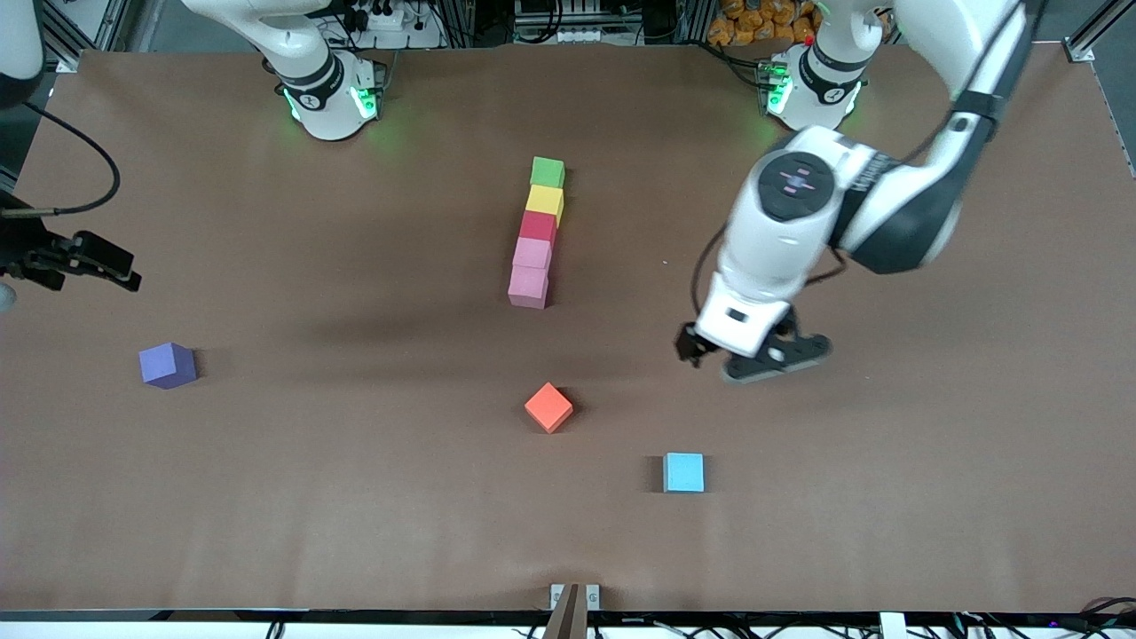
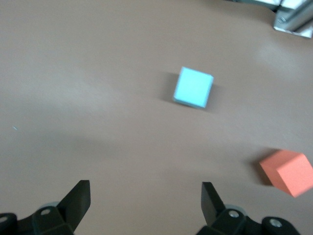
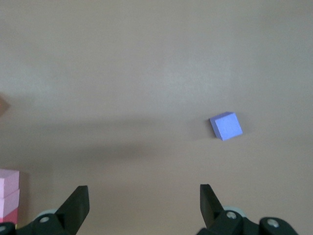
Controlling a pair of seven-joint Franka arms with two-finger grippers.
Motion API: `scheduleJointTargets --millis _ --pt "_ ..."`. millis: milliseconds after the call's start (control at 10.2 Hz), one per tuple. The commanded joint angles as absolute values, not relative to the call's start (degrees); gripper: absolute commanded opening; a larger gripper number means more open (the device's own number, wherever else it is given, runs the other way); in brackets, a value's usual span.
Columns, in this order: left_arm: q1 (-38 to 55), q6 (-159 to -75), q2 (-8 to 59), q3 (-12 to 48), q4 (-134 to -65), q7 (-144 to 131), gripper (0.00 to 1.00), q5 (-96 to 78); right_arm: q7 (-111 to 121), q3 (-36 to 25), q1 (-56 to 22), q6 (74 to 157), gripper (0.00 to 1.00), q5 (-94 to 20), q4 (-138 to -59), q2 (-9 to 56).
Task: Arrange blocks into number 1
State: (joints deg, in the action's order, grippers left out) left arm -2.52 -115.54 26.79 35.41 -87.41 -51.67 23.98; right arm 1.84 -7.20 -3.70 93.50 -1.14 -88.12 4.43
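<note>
Brown table (image 1: 266,497): matte covering, carries all eight cubes.
Column: five cubes in a touching line mid-table, running toward the front camera.
Green block (image 1: 548,171): end of the line farthest from the front camera.
Yellow block (image 1: 545,201): touching the green, next nearer.
Red block (image 1: 538,226): middle of the line.
Pink blocks: upper pink block (image 1: 532,253) touches the red; lower pink block (image 1: 529,286) closes the line at its near end.
Orange block (image 1: 548,407): alone, nearer the front camera than the column, turned corner-on.
Light blue block (image 1: 683,472): nearest the front camera, beside the orange toward the left arm's end, apart from it.
Purple block (image 1: 167,365): alone toward the right arm's end, well apart from the rest.
Left gripper (image 1: 754,355): raised over bare table between column and light blue block, fingers (image 2: 78,198) spread, holding nothing.
Right gripper (image 1: 89,262): at the right arm's end, raised, fingers (image 3: 77,205) spread wide, empty; purple block in its wrist view, well clear.
</note>
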Motion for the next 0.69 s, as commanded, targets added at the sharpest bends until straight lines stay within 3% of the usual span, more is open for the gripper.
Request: scheduleJointTargets --millis 0,98,394,590 --pt "-8.1 -112.4 26.0 37.4 -87.2 -45.8 1.0 24.3 2.8 -6.2 -2.7 92.5 1.0 -2.0 -88.1 3.1" --pt "-8.3 -109.7 24.6 36.1 -87.4 -40.6 1.0 22.7 2.8 -6.2 -2.7 92.5 1.0 -1.9 -88.1 1.8" --pt "0.4 -108.8 16.6 19.0 -91.2 -28.8 1.0 9.0 2.8 -6.5 -2.8 92.1 1.0 -1.4 -88.1 1.1" --pt "2.5 -108.7 9.1 12.2 -97.2 -19.6 1.0 4.1 2.6 -10.1 -6.8 91.7 1.0 -1.3 -87.6 1.5"
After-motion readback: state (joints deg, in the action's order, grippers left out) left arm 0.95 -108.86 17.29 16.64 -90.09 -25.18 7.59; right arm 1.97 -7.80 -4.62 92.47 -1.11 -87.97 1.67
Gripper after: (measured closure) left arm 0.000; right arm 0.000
